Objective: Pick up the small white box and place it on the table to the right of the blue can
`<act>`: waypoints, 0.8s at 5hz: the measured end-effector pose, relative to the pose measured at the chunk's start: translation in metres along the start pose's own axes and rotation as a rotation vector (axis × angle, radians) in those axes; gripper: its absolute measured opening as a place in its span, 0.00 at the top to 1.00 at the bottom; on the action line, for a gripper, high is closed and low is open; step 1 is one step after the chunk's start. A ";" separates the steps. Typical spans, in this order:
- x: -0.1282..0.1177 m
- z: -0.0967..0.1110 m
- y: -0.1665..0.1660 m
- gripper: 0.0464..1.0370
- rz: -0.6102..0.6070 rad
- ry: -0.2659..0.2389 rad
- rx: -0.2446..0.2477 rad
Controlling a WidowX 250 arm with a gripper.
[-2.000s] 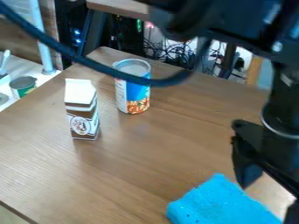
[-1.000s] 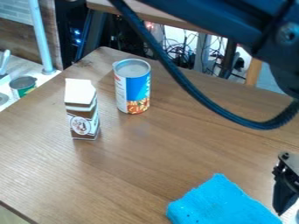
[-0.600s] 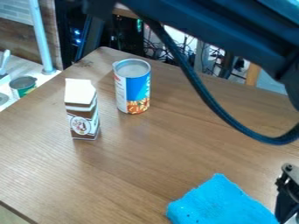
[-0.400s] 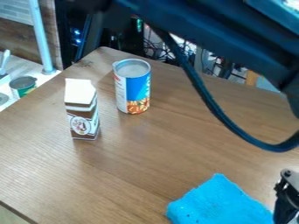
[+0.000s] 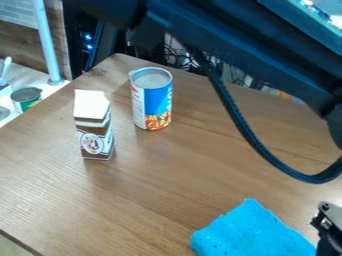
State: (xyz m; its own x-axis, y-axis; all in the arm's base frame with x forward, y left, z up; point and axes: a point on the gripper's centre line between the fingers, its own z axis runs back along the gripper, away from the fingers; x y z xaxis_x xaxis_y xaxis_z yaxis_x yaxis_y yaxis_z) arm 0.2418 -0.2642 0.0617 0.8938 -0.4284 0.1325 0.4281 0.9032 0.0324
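Cloth [image 5: 254,232] probably calls for a slow, low approach to avoid bunching, with the gripper [image 5: 326,244] beside it, open or closed I cannot tell.

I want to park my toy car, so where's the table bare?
The table has bare wood in the middle, between the can, the carton and the blue cloth. There's more at the picture's lower left, between carton and cloth. It's crowded at lower right, where the tool is close to the cloth, and tight between can and carton.
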 end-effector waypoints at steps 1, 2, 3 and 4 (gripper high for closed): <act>-0.001 -0.001 0.001 0.40 0.009 -0.003 -0.003; -0.008 0.002 0.002 0.40 0.012 0.004 -0.007; -0.009 0.021 0.004 0.40 0.021 -0.015 -0.020; -0.004 0.070 0.011 0.40 0.046 -0.089 -0.064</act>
State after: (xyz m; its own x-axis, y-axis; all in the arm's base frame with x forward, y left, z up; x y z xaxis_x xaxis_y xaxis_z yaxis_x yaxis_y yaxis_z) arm 0.2332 -0.2508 0.1309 0.8986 -0.3796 0.2202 0.3968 0.9171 -0.0383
